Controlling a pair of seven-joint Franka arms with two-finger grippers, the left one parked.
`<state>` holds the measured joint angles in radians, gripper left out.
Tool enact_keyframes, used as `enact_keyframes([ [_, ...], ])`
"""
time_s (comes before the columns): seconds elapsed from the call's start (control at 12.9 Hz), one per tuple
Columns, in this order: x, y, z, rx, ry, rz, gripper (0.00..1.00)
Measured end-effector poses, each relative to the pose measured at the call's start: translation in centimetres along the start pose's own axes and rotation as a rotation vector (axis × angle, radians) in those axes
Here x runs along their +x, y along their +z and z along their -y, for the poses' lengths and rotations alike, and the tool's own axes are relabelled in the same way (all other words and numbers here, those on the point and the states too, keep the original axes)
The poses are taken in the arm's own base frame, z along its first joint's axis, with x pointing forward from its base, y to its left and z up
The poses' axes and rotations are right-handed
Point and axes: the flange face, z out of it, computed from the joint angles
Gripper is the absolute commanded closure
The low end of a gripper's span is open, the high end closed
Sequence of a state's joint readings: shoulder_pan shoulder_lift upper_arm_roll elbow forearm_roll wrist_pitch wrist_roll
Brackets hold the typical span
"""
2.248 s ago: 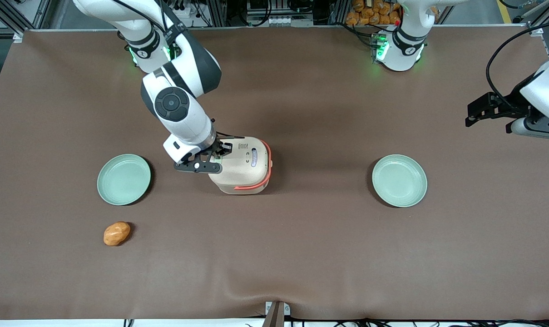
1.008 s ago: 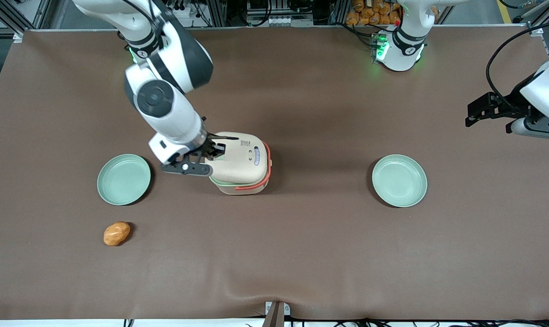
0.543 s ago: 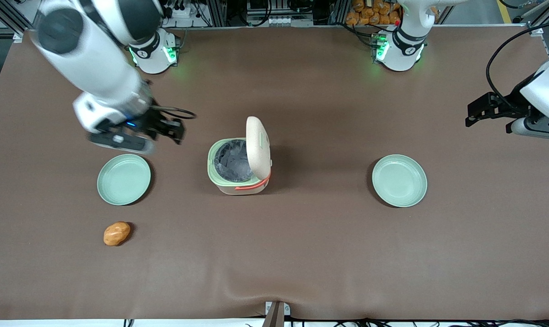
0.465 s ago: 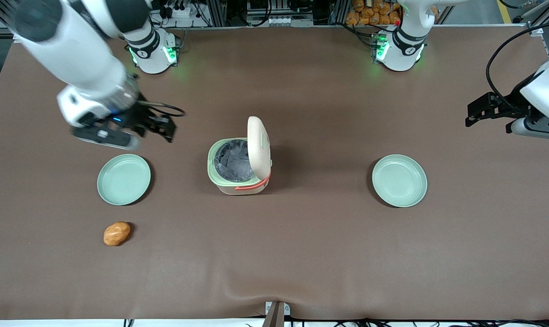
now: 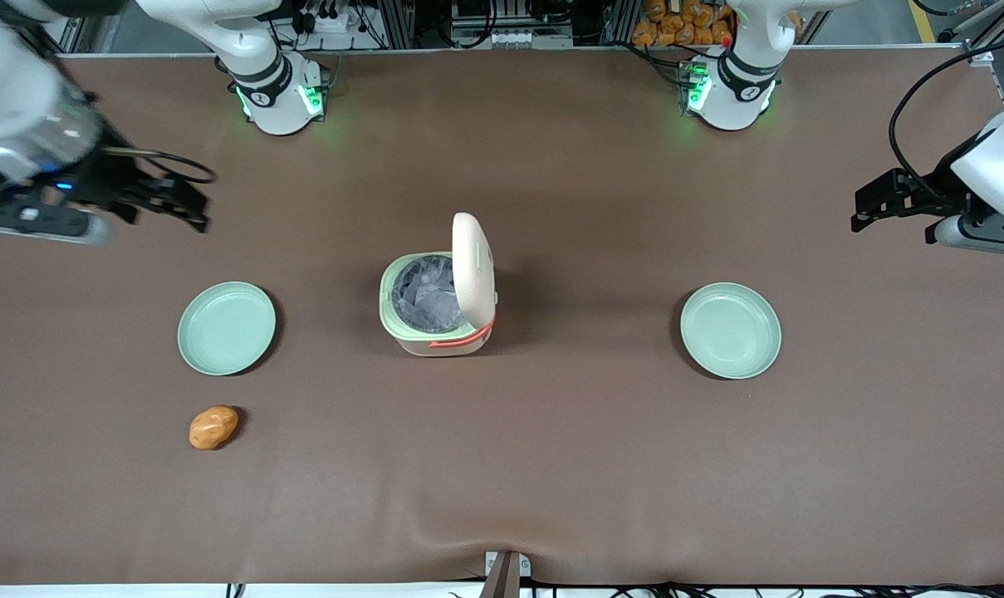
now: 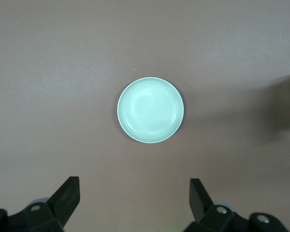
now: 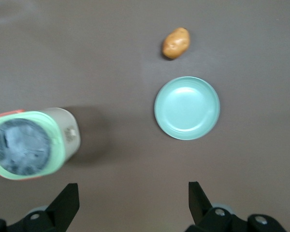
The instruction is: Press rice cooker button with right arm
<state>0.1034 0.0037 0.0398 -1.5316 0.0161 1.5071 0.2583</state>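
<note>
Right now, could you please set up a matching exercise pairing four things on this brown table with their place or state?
Things:
1. cream rice cooker
2. orange-brown potato
3. mint-green plate by the potato
4. black two-finger gripper

States:
A. open, raised above the working arm's end of the table
B. lid standing up
C. bare, farther from the front camera than the potato
D. nearest the front camera

Pairs: 1-B, 2-D, 3-C, 4-A
</note>
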Motion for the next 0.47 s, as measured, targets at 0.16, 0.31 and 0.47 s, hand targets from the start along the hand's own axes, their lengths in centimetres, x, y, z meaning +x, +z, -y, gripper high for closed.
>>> enact_keyframes([
  [0.16,-0.2,-0.4,-3.1,0.004,-0.055,0.029,0.00],
  [0.31,-0.2,-0.4,-5.1,0.007,-0.074,0.045,0.00],
  [0.47,-0.3,0.1,-6.5,0.010,-0.122,0.060,0.00],
])
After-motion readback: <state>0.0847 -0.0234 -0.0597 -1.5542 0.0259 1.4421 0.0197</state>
